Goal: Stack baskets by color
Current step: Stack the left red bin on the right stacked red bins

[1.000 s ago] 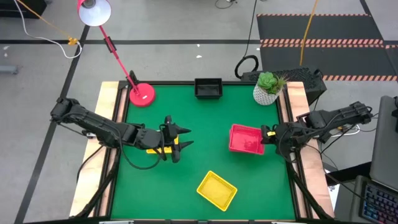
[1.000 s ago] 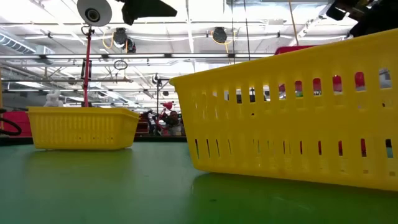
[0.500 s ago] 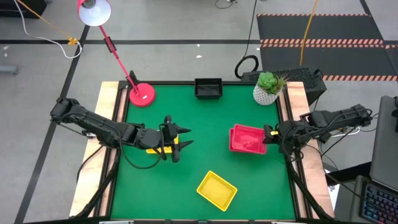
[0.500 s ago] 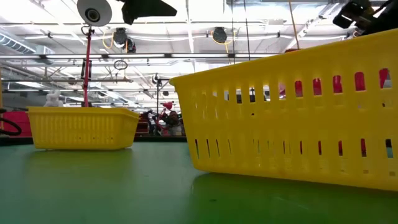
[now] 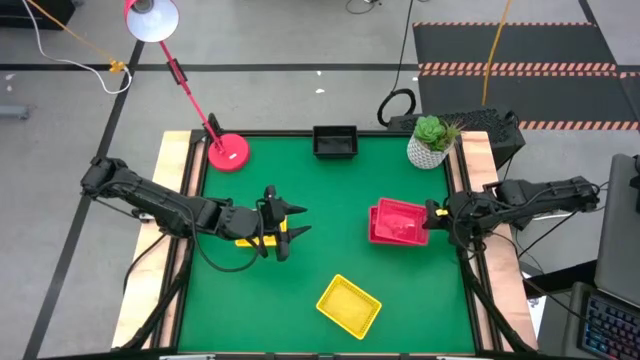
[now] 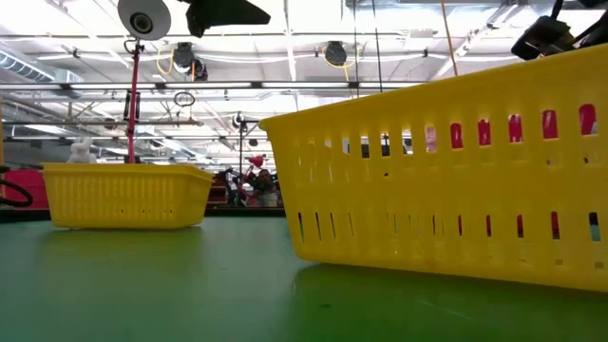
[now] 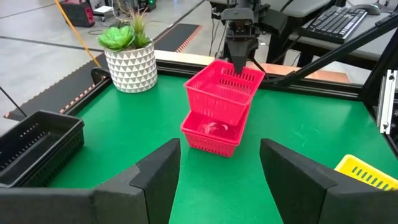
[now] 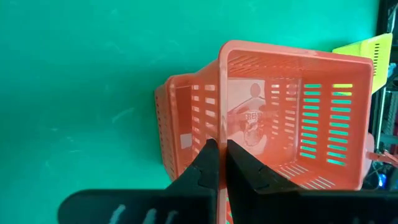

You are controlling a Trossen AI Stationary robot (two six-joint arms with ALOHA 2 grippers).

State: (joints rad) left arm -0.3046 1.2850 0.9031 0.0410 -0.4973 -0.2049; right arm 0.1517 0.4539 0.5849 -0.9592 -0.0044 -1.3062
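Two red baskets are at the table's right. The lower red basket (image 7: pixel 213 135) stands on the green mat. The upper red basket (image 7: pixel 225 88) (image 5: pixel 398 220) is tilted over it, with my right gripper (image 7: pixel 241 61) (image 5: pixel 432 217) shut on it. One yellow basket (image 5: pixel 349 305) lies near the front edge. Another yellow basket (image 5: pixel 243 240) sits under my left arm. My left gripper (image 5: pixel 296 223) (image 7: pixel 221 180) hangs open above the mat at the left and points toward the red baskets. A black basket (image 5: pixel 335 141) stands at the far edge. My right gripper pinches the upper red basket's side wall at its rim (image 8: pixel 221 127), on the side toward the table's right edge. One finger is inside the basket and one outside. The fingers slant down from the right. The basket hangs tilted, its low end over the lower basket's opening.
A white plant pot (image 5: pixel 430 145) stands at the far right corner and a red lamp's base (image 5: pixel 228 152) at the far left. In the low view the near yellow basket (image 6: pixel 446 176) fills the right half. Bare green mat lies in the middle of the table.
My right gripper has sunk a little and drawn back toward the table's right edge, still shut on the upper red basket. That basket has come down onto the lower red basket, and its rim has dropped out of sight behind the yellow basket in the low view.
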